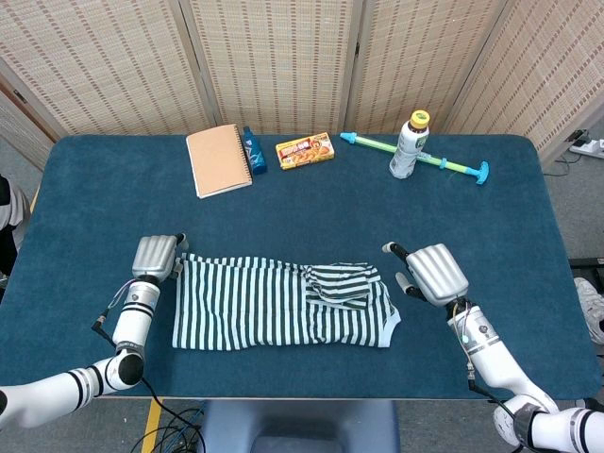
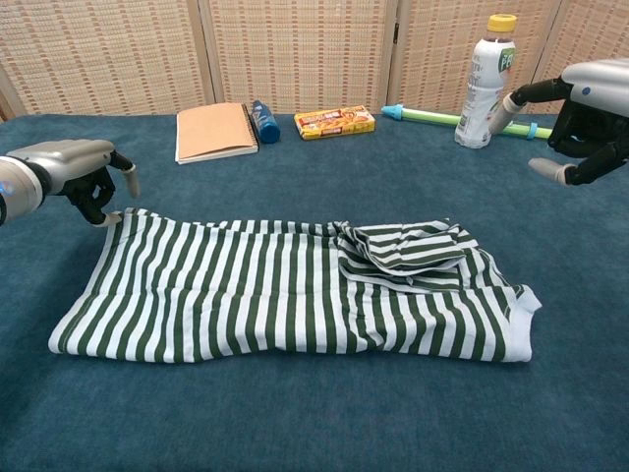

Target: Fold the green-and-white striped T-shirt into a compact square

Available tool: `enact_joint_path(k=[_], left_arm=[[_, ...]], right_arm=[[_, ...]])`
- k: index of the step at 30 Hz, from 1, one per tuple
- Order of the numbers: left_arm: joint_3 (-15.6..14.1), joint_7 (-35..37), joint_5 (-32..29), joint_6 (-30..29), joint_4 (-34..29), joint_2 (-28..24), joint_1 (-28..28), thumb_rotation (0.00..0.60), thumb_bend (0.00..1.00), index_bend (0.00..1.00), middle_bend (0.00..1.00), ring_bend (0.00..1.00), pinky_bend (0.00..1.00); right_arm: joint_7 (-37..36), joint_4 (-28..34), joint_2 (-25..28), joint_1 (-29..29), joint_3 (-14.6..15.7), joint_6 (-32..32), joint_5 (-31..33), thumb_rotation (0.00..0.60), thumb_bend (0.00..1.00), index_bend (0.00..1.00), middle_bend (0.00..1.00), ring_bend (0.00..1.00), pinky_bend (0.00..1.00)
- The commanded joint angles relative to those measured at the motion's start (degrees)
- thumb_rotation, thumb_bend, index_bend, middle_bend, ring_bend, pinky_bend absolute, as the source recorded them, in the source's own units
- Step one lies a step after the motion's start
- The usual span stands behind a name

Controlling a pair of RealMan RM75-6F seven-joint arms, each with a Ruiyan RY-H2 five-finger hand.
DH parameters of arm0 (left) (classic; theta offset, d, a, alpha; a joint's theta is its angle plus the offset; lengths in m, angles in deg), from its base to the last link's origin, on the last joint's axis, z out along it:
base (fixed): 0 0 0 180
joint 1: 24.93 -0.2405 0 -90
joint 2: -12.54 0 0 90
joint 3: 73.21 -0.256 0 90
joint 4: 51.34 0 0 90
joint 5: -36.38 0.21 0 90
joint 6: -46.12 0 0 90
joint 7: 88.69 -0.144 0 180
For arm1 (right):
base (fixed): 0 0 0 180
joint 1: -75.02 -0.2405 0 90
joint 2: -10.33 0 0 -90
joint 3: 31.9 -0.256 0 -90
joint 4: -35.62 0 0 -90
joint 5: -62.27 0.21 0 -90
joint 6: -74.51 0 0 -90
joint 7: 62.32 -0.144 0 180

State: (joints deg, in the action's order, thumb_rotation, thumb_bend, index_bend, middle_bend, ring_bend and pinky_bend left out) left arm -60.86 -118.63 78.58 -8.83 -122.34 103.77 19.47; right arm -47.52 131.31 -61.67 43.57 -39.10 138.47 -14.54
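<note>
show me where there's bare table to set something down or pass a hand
Bare: the wide band between the shirt and the back row, plus the table's far left and right ends. Crowded: the back edge, with notebook, blue tube, box, bottle and green toy. The left hand and right hand flank the shirt.

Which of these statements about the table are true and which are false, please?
1. The shirt lies flat on the table. True.
2. The right hand holds the shirt. False: it is beside the shirt and holds nothing.
3. The bottle lies on its side. False: it stands upright.
4. The notebook is closed. True.
5. The left hand is at a far corner of the shirt. True.
</note>
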Motion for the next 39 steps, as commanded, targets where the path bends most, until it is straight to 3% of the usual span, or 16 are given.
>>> enact_joint_path(k=[1,4,7,11,15,21,28,39], left_arm=[[0.02,1.25,1.06,-0.98,-0.18,-0.2,-0.8,0.6,0.36,0.1,0.79,0.78,0.94],[-0.95,3.29,4.37,-1.86,-1.07,-1.96,-2.13,0.6,0.35,0.07,0.78,0.77,0.94],[-2.47,6.79,8.93,-1.59,-2.09,-4.32,-3.58,0.6,0.33,0.1,0.77,0.76,0.94],[-6.39,14.91,21.21,-2.54,-1.59,-7.42,-5.66,0.6,0.25,0.16,0.75,0.75,0.94],[-10.02,23.1,33.44,-7.76,2.5,-7.47,-7.3,0.6,0.14,0.23,0.75,0.74,0.93],[-15.2,33.44,47.08,-14.61,12.53,-4.79,-8.06,0.6,0.11,0.29,0.75,0.74,0.93],[-17.15,38.0,51.45,-17.71,23.72,0.55,-9.31,0.6,0.11,0.32,0.75,0.74,0.93],[-19.66,39.92,54.96,-19.14,35.55,6.06,-10.87,0.6,0.11,0.32,0.75,0.74,0.92]], right_arm=[[-0.01,-0.02,0.0,0.02,-0.02,-0.03,0.04,0.6,0.46,0.27,0.96,1.0,1.0],[-0.06,-0.01,0.05,0.09,-0.11,0.1,-0.02,0.6,0.46,0.27,0.96,1.0,1.0],[-0.14,0.02,0.13,0.18,-0.15,0.25,-0.12,0.6,0.46,0.27,0.96,1.0,1.0],[-0.39,0.3,0.37,0.36,-0.09,0.41,-0.39,0.6,0.46,0.27,0.96,1.0,1.0],[-0.49,1.03,1.04,0.61,-0.61,1.46,-0.83,0.6,0.46,0.27,0.96,1.0,1.0],[0.2,2.66,2.34,1.14,-1.23,2.67,-0.59,0.6,0.46,0.27,0.96,1.0,1.0],[1.7,4.01,3.04,1.71,-0.84,2.85,-0.11,0.6,0.46,0.27,0.96,1.0,1.0],[2.92,4.42,2.53,1.8,-0.85,2.65,0.76,0.6,0.46,0.27,0.96,1.0,1.0]])
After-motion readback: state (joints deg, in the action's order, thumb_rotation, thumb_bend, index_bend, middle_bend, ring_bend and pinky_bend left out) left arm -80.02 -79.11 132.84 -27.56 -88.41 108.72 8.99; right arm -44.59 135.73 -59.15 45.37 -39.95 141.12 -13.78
